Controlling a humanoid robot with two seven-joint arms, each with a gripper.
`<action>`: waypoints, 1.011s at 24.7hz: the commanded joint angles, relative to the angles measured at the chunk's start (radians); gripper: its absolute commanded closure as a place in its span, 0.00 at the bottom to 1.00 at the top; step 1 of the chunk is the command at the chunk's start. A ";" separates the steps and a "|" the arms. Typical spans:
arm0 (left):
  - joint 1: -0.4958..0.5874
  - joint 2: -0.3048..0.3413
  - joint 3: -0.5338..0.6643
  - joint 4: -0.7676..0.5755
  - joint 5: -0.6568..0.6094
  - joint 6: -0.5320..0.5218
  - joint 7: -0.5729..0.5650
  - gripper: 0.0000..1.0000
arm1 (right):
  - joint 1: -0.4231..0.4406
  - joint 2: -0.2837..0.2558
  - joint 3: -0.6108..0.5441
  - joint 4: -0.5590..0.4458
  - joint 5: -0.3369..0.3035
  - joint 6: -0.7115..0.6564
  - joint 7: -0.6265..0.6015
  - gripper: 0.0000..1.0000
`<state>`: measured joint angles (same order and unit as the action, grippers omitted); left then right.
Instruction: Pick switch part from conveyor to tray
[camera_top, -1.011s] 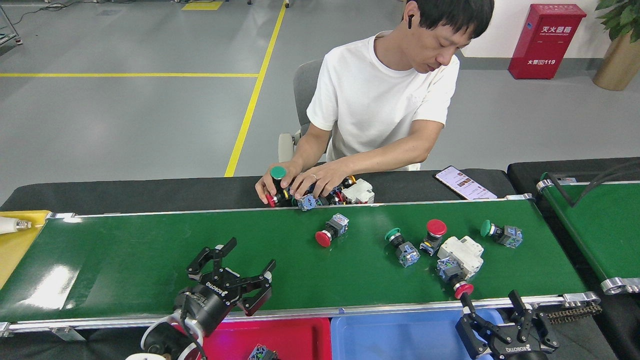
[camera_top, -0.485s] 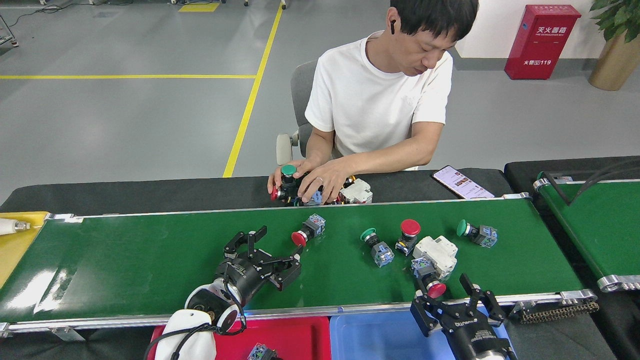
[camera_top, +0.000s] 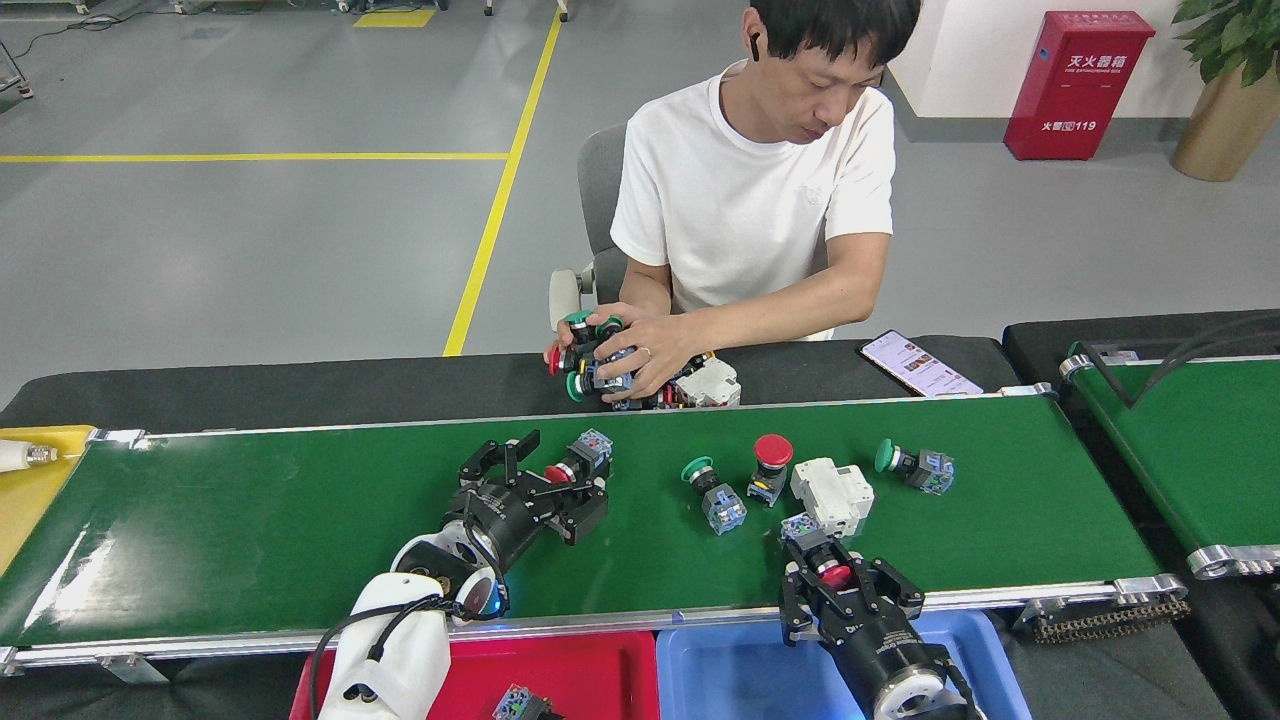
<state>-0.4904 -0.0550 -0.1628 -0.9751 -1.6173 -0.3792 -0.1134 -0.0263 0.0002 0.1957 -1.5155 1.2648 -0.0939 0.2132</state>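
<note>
The green conveyor (camera_top: 250, 520) carries several switch parts. My left gripper (camera_top: 548, 485) is open, and a red-capped switch part (camera_top: 582, 460) lies between its fingers at their tips. My right gripper (camera_top: 845, 590) is closing at the near rail, its fingers on either side of another red-capped switch part (camera_top: 830, 570). Further parts lie mid-belt: a green-capped one (camera_top: 715, 495), a red mushroom button (camera_top: 770, 463), a white breaker (camera_top: 832, 493) and another green-capped one (camera_top: 915, 468). Below the belt sit a red tray (camera_top: 580, 675) and a blue tray (camera_top: 740, 670).
A person sits across the belt, both hands (camera_top: 630, 350) on a cluster of switch parts at the far rail. A phone (camera_top: 920, 365) lies beside them. A second green belt (camera_top: 1200, 450) is at the right and a yellow tray (camera_top: 30, 490) at the left. One part (camera_top: 520, 705) lies in the red tray.
The parts have drifted left along the belt. My left gripper reached forward and right around the red-capped switch. My right gripper came down and moved left over the other red-capped switch.
</note>
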 joint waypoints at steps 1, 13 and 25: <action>-0.020 0.006 -0.020 -0.001 0.001 -0.009 0.009 0.23 | -0.012 0.006 0.004 -0.021 -0.009 -0.044 0.005 0.87; -0.022 0.034 0.002 0.035 0.016 -0.024 0.054 0.96 | 0.186 -0.017 0.007 -0.190 -0.101 -0.670 0.009 0.80; 0.219 0.149 0.180 -0.378 0.112 -0.079 0.057 0.96 | 0.175 0.053 0.154 -0.167 -0.056 -0.564 0.023 0.00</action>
<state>-0.2813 0.0798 0.0082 -1.2820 -1.5209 -0.4371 -0.0554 0.1637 0.0456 0.3523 -1.6723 1.2106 -0.6770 0.2376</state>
